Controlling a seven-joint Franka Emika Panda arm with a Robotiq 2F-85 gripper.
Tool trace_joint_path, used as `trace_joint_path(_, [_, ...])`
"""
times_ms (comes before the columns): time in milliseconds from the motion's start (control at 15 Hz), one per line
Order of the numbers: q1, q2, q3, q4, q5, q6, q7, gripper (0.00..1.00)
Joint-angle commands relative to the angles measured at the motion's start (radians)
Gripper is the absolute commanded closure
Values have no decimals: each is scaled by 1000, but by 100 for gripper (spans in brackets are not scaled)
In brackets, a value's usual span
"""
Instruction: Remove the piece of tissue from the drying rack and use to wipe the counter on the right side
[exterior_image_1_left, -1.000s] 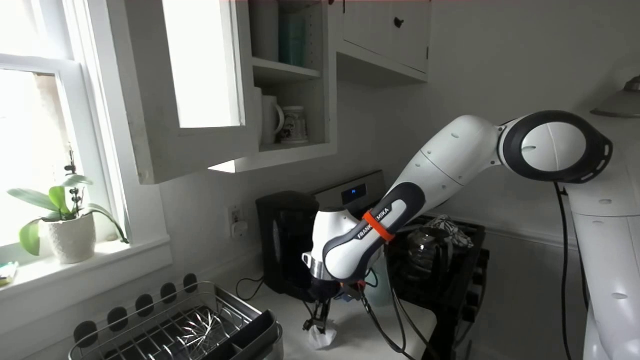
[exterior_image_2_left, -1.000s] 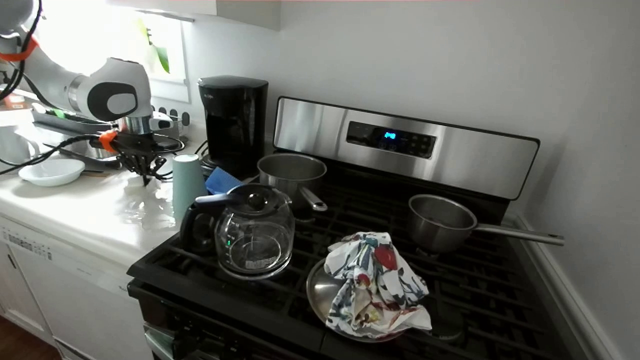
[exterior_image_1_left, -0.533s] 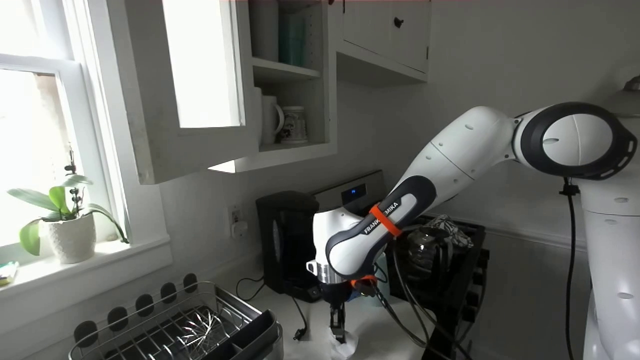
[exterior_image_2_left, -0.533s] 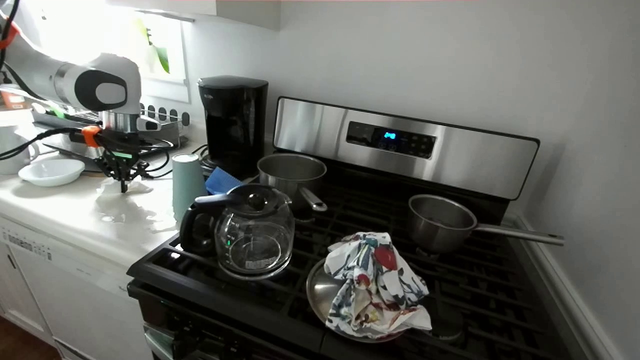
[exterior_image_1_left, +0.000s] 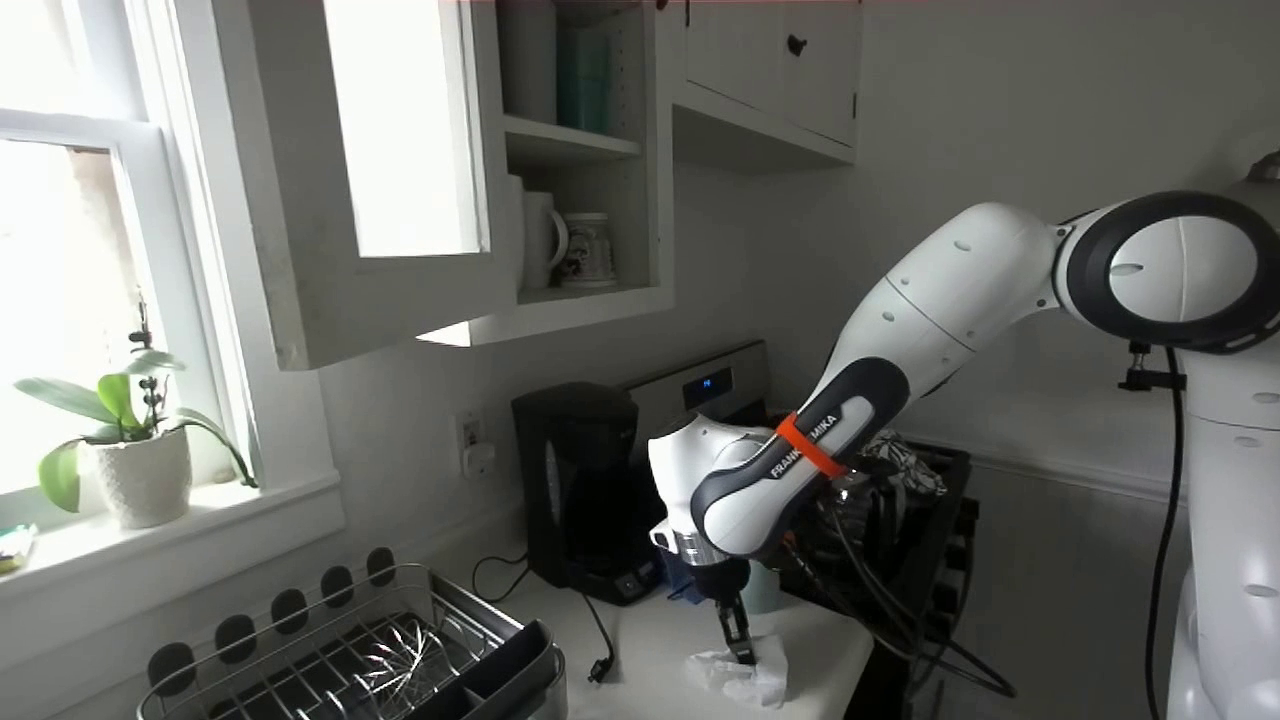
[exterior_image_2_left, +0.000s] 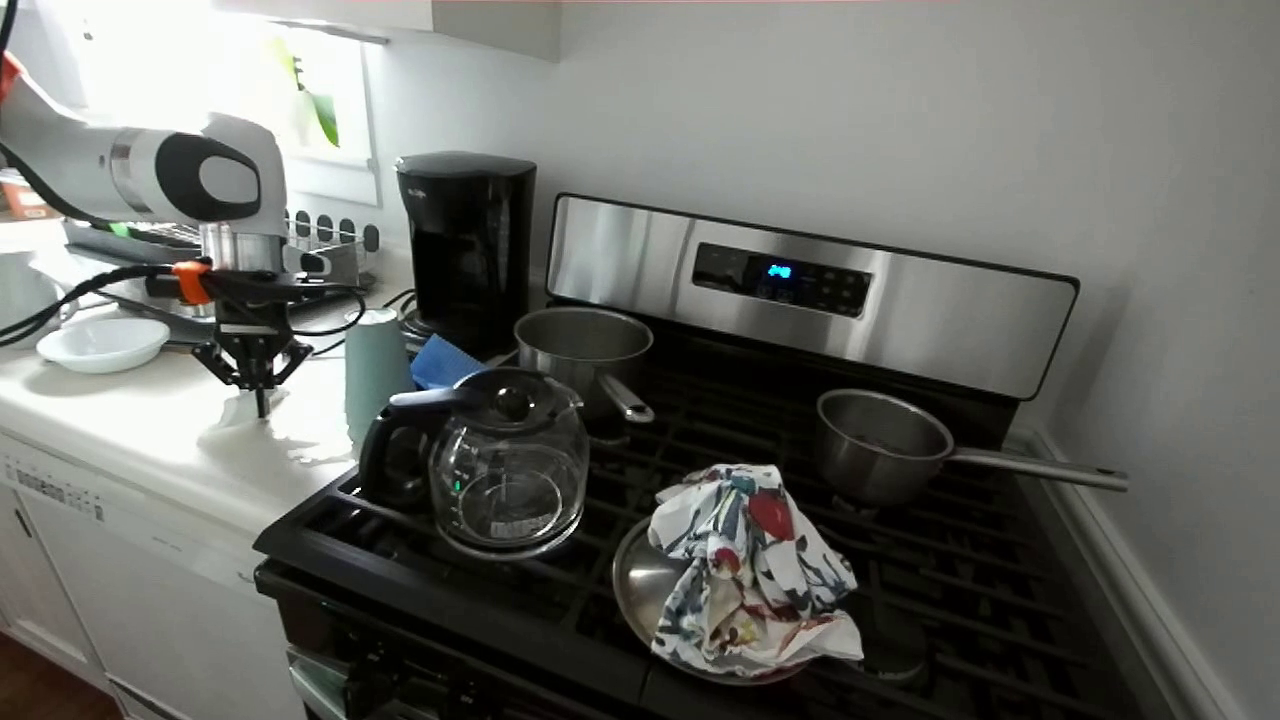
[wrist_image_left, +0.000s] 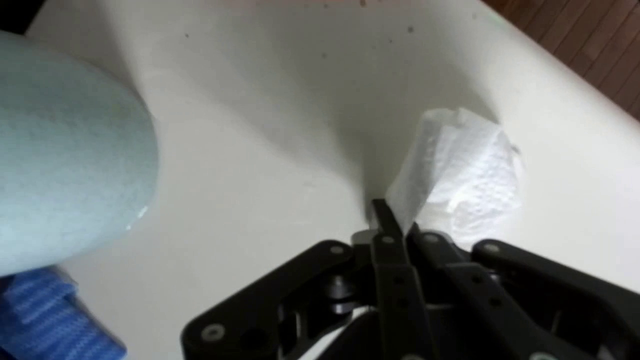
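Observation:
The white crumpled piece of tissue (exterior_image_1_left: 760, 675) is pinched between the fingertips of my gripper (exterior_image_1_left: 742, 652). In the wrist view the tissue (wrist_image_left: 470, 175) spreads to the right of the shut fingertips (wrist_image_left: 400, 222), against or just above the white counter (wrist_image_left: 250, 210). In an exterior view the gripper (exterior_image_2_left: 262, 405) points down at the counter (exterior_image_2_left: 120, 425) left of the pale blue cup, with the tissue washed out by glare. The drying rack (exterior_image_1_left: 478, 602) stands at lower left with a whisk-like utensil in it. It also shows behind the arm (exterior_image_2_left: 340, 268).
The pale blue cup (wrist_image_left: 70, 160) stands close to the gripper, with a blue ribbed cloth (wrist_image_left: 55, 320) beside it. The black coffee maker (exterior_image_1_left: 580, 500) is at the wall. The stove with a glass carafe (exterior_image_2_left: 510, 470) adjoins the counter. A white bowl (exterior_image_2_left: 105, 345) sits further left.
In an exterior view, the gripper and tissue have moved rightward across the counter. In an exterior view they have come nearer the counter's front edge. The gripper stays shut on the tissue.

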Motion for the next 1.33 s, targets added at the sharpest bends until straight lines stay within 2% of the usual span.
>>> trace_joint_path(0, [-4, -36, -20, -33, -72, -12, 4, 100])
trace_joint_path(467, [-2, -109, 2, -12, 160, 46, -10, 100])
trace_joint_path(733, [8, -154, -3, 2, 191, 38, 18, 100])
trace_joint_path(800, [9, -163, -4, 3, 192, 35, 22, 83])
trace_joint_path(867, [10, -170, -5, 4, 193, 32, 30, 73])
trace_joint_path(1267, [18, -227, -3, 2, 192, 16, 53, 32])
